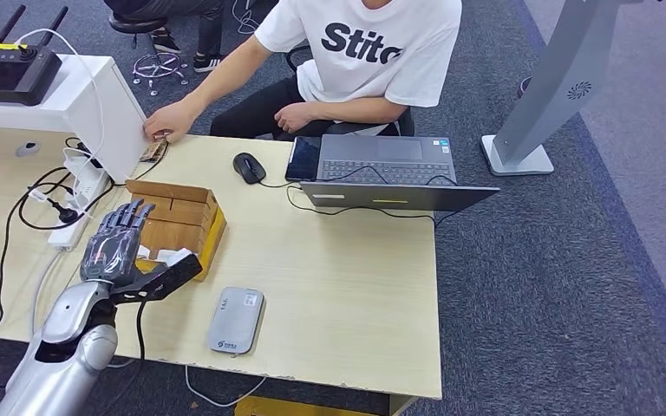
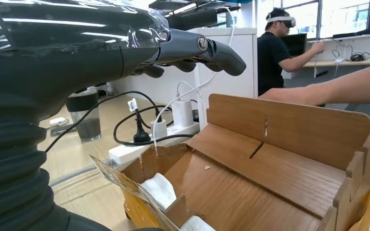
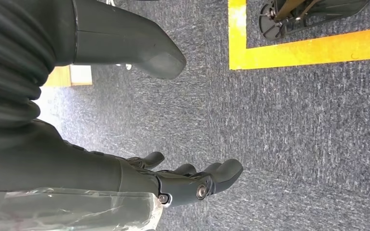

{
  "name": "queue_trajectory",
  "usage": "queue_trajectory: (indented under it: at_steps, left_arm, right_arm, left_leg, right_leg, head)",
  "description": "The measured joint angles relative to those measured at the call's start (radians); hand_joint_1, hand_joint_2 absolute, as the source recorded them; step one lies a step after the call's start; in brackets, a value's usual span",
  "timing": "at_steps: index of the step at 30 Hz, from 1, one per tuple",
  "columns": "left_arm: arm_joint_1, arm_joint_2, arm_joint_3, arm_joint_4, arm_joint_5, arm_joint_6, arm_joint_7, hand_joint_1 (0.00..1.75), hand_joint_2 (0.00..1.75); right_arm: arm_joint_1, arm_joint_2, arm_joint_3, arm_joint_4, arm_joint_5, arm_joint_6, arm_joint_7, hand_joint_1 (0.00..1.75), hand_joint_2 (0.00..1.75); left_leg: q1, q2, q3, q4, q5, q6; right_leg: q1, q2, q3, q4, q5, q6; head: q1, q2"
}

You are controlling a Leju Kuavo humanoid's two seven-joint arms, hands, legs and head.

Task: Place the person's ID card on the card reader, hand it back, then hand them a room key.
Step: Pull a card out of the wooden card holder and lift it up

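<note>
My left hand (image 1: 120,245) hovers over the near end of a wooden box (image 1: 192,217), fingers spread and thumb out, holding nothing. In the left wrist view its fingers (image 2: 198,48) stretch above the box (image 2: 289,159), whose near slots hold white wads (image 2: 160,188). The same white wads (image 1: 172,256) lie just beyond my thumb. A grey card reader (image 1: 236,320) lies flat near the table's front edge, right of my hand. The person's hand (image 1: 169,120) rests at the far edge on a small card-like item (image 1: 152,153). My right hand (image 3: 183,180) hangs over carpet, fingers apart and empty.
A laptop (image 1: 390,169), a mouse (image 1: 249,166) and a dark phone (image 1: 303,158) sit at the far side in front of the seated person (image 1: 364,52). A power strip with cables (image 1: 74,204) lies left of the box, below a white cabinet (image 1: 95,104).
</note>
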Motion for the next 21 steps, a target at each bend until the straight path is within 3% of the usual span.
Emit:
queue_trajectory:
  at_steps: [10,21]
  left_arm:
    - [-0.013,-0.015,0.000,0.037,0.021,-0.006,-0.008,0.09,1.75]
    - [-0.008,0.008,0.003,0.048,0.075,-0.095,-0.013,0.16,1.75]
  right_arm:
    - [0.000,0.000,0.000,0.000,0.008,0.000,0.004,0.00,1.75]
    - [0.000,0.000,0.000,0.000,0.016,0.000,-0.003,0.00,1.75]
  left_leg:
    - [0.000,0.000,0.000,0.000,0.000,0.000]
    - [0.000,0.000,0.000,0.000,0.000,0.000]
  right_leg:
    - [0.000,0.000,0.000,0.000,0.000,0.000]
    - [0.000,0.000,0.000,0.000,0.000,0.000]
  head:
    - [0.000,0.000]
    - [0.000,0.000]
